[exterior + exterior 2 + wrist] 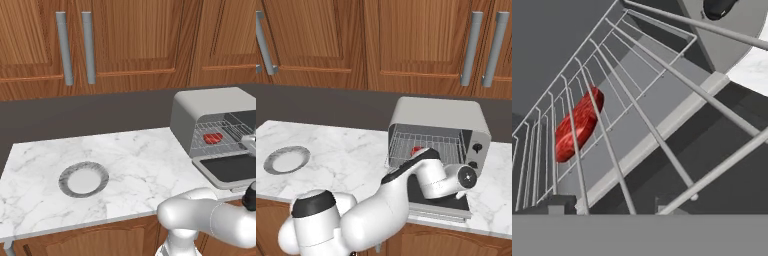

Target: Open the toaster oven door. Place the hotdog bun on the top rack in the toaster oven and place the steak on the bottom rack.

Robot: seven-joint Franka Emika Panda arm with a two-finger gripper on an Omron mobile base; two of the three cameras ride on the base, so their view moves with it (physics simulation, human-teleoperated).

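Marble counter (130, 155): 1 toaster oven (210, 107), 1 steak (213, 138) inside; gripper state unclear.

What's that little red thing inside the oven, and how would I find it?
Start at the light grey toaster oven at the right end of the marble counter, its door folded down flat. Inside, on a wire rack, lies the steak: a small flat piece of raw meat, the one bright red thing among grey metal.

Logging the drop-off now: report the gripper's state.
Gripper: open, holding nothing; the steak lies free ahead of it.
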